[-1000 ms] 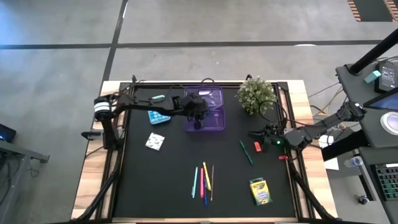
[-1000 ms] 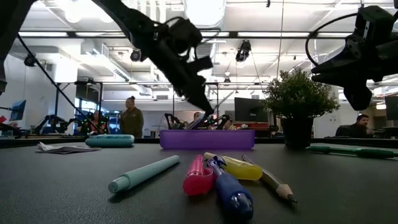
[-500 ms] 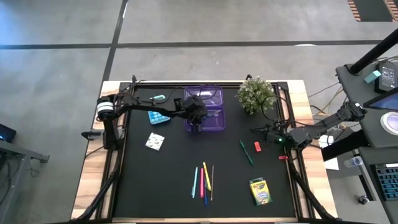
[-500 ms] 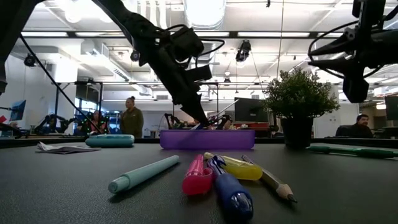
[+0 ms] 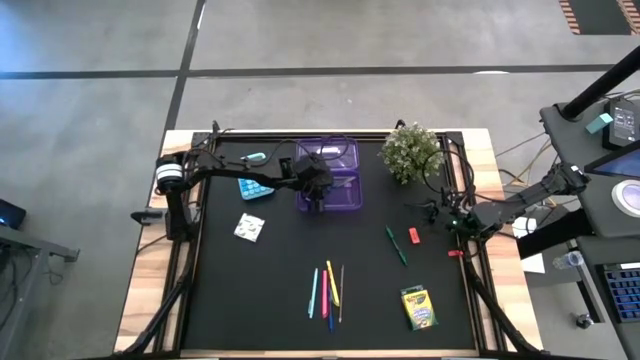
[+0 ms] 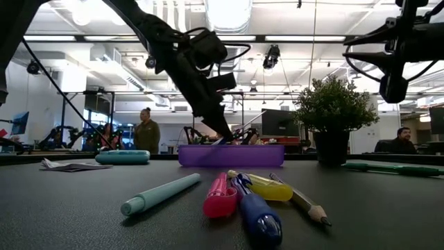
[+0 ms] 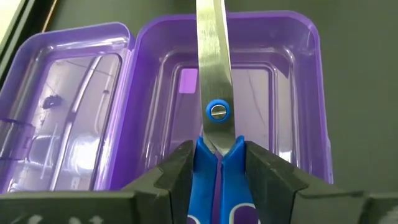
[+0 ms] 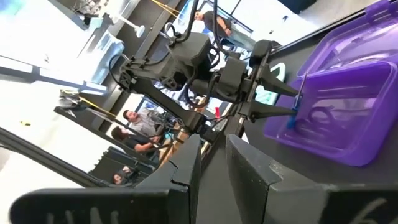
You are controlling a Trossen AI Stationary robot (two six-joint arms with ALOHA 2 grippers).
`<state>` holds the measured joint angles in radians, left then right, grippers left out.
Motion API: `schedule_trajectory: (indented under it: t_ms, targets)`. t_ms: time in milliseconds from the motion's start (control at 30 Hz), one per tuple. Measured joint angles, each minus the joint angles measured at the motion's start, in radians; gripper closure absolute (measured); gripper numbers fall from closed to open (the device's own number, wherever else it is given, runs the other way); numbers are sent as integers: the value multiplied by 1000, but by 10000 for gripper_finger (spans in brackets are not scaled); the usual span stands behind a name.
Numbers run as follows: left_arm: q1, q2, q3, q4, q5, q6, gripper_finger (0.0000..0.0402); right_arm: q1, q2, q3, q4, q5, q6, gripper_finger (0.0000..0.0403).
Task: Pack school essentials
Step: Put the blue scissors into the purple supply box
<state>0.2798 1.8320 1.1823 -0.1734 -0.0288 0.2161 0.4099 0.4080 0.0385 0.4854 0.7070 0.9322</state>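
My left gripper (image 5: 316, 190) is shut on blue-handled scissors (image 7: 214, 81) over an open purple box (image 5: 345, 195), blades pointing up above it; the low view shows them slanting up to the right. My right gripper (image 5: 438, 213) hangs empty near the right edge, high above the table (image 6: 395, 83), fingers a narrow gap apart (image 8: 214, 162). On the mat lie a green marker (image 5: 397, 245), a red marker (image 5: 413, 236), several thin pens (image 5: 326, 290), a crayon box (image 5: 418, 308) and a white patterned packet (image 5: 249, 228). My left gripper pinches the scissors between its two fingers at the blue handle necks (image 7: 217, 158), just behind the pivot screw. The fingers (image 7: 177, 171) slant down from the table's left and lie across the scissors. The closed blades stick out tilted up above the box; the tip does not touch it.
A potted green plant (image 5: 410, 150) stands at the far right, between the box and my right arm. Two teal items (image 5: 255, 187) (image 5: 254, 157) lie left of the box. People show in the room beyond the table (image 6: 146, 132).
My right gripper has drawn back toward the table's right edge and risen, still empty. My left gripper has shifted a little over the purple box with the scissors, the blade tip still above it, and has then held still.
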Motion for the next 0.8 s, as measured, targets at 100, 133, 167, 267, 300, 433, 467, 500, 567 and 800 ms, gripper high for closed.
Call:
schedule_trajectory:
  t_ms: [100, 133, 167, 267, 300, 433, 467, 500, 567, 800]
  targets:
    - [0, -2, 5, 0, 0, 0, 281, 0, 0, 4, 0, -1, 22, 335]
    - [0, -3, 5, 0, 0, 0, 281, 0, 0, 6, -1, -5, 34, 335]
    - [0, -5, 6, -1, 0, 0, 281, 0, 0, 8, 0, -8, 44, 335]
    - [0, -12, 6, -1, -1, 0, 280, 0, 0, 18, 0, -7, 44, 335]
    - [0, -14, 6, -3, -1, 0, 280, 0, 0, 22, 0, -4, 33, 335]
    - [0, -18, 7, -1, -2, 0, 280, 0, 0, 44, -1, 3, 11, 335]
    - [0, -18, 8, -2, -3, 0, 280, 0, 0, 49, -2, 3, 8, 335]
    - [0, -18, 9, 0, -3, 0, 280, 0, 0, 55, -6, 3, -1, 335]
    - [0, -18, 9, 4, -4, -1, 280, 0, 0, 68, -9, 2, -18, 335]
    - [-1, -19, 5, 7, -5, -21, 292, 0, 0, 94, -9, 3, -121, 335]
